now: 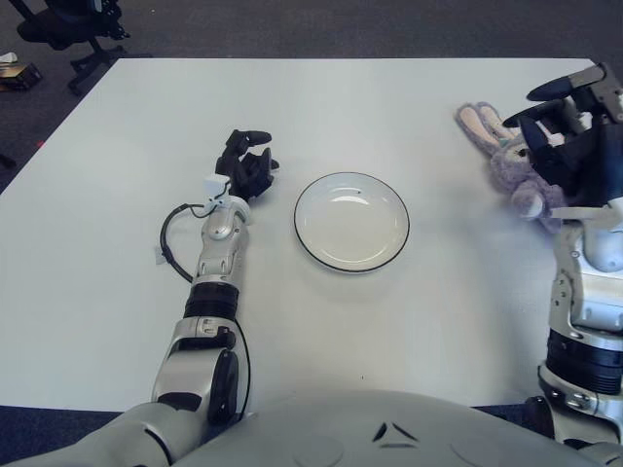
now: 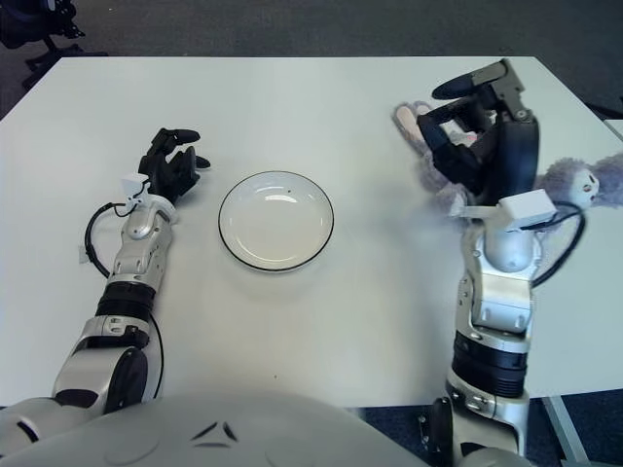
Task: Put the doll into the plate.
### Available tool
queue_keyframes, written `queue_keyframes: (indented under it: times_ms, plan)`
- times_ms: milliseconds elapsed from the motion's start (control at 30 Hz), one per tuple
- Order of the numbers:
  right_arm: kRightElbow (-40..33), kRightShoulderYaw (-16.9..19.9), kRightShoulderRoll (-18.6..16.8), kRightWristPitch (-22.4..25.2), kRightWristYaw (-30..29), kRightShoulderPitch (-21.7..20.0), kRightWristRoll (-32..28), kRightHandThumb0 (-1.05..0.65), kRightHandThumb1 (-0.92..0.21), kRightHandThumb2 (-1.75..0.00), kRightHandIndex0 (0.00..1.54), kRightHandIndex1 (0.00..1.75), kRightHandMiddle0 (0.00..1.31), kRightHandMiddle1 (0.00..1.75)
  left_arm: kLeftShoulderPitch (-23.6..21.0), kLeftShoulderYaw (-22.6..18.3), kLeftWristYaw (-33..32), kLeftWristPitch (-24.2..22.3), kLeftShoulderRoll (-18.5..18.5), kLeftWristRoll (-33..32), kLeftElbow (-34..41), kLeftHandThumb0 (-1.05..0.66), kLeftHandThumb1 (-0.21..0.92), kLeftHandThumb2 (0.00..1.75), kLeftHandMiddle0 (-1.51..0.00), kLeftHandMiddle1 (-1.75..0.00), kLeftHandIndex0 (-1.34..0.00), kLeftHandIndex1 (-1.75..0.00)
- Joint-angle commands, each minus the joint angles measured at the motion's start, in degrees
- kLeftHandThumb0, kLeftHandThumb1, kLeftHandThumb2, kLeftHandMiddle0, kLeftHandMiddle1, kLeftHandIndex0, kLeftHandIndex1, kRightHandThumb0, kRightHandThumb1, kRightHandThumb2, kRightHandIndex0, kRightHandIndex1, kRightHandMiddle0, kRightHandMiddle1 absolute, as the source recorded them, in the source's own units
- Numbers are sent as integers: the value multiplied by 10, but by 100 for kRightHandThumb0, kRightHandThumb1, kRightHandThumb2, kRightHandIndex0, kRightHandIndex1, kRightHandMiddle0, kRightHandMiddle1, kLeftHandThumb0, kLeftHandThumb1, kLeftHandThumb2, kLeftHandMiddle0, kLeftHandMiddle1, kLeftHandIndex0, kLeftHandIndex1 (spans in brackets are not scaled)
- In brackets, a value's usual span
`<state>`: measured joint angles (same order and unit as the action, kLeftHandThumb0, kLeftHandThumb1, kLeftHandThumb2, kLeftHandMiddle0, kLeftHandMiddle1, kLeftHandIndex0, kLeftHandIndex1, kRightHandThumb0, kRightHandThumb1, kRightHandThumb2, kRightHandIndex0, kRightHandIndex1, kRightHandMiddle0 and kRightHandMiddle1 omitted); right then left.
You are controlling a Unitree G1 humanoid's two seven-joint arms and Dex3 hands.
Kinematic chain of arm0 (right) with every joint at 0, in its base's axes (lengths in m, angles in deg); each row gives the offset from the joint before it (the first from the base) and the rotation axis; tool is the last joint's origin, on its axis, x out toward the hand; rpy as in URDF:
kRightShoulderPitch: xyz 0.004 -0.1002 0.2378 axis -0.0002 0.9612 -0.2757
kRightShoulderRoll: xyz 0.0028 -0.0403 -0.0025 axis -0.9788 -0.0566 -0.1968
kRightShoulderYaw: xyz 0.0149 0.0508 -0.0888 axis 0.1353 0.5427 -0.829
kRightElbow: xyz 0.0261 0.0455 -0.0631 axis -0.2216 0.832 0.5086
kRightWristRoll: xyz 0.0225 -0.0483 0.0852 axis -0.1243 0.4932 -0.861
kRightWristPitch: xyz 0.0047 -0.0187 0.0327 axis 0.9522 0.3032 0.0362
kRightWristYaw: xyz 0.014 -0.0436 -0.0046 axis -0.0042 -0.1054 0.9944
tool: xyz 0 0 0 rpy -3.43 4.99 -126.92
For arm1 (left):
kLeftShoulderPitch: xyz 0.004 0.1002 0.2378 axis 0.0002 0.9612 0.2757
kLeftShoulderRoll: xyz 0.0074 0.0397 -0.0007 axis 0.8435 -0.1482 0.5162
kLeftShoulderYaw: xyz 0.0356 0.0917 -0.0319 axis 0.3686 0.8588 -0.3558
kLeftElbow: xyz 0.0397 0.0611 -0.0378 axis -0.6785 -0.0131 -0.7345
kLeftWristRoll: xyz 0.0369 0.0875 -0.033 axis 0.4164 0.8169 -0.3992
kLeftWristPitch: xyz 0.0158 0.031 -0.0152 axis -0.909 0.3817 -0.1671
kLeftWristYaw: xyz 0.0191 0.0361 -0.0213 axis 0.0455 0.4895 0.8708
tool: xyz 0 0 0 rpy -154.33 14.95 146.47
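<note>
You see the doll [image 2: 574, 182], a soft, fuzzy grey-lilac plush with long pink-lined ears, lying near the right edge of the smooth white surface [image 1: 389, 107]. Its ears point toward the far edge. The right robot hand [image 2: 472, 122], black and hard-jointed, shows over the doll's middle with its fingers [image 2: 465, 86] partly curled; you cannot tell whether it touches the plush, and it has no grip on it.

The plate [image 1: 351, 221] sits around the middle of the surface: round, shallow, glossy white with a thin dark rim, and nothing in it. It is well apart from the doll.

The left robot hand [image 1: 245, 165] shows just left of the plate, fingers loosely curled, holding nothing. A thin black cable [image 1: 170, 233] loops beside its silver forearm.

The right eye view shows you the doll's lower body poking out past the wrist toward the right edge; the left eye view hides that part behind the hand and shows mostly the ears and head. Both views show a black office chair [image 1: 68, 27] on the dark carpet beyond the far left corner.
</note>
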<state>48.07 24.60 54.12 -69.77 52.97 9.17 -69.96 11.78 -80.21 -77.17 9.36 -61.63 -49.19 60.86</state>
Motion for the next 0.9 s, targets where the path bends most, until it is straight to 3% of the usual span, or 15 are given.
queue_keyframes:
  times_ms: [0, 167, 433, 700, 867]
  plan:
    - [-79, 4, 27, 39, 9, 54, 146, -54, -92, -8, 63, 29, 37, 59, 24, 2, -8, -6, -7, 3, -7, -1, 64, 72, -56, -155, -44, -136]
    - [-106, 3, 35, 63, 32, 65, 192, -63, -92, -9, 64, 13, 36, 46, 24, 2, -7, -7, -6, 3, -6, -1, 64, 72, -56, -155, -44, -136]
    - [-124, -1, 52, 85, 68, 72, 238, -66, -92, -12, 63, 7, 34, 42, 23, 0, -6, -11, -3, 1, -5, -1, 64, 73, -57, -155, -44, -136]
    - [-72, 38, 103, 37, 79, 103, 216, -69, -92, -16, 48, 0, 31, 35, 22, -3, -2, -13, 1, -3, -5, -1, 64, 73, -57, -155, -44, -136]
    - [-51, 44, 115, 22, 77, 110, 214, -71, -92, -18, 46, 0, 31, 31, 21, -5, 2, -14, 3, -5, -8, -1, 64, 73, -57, -155, -45, -136]
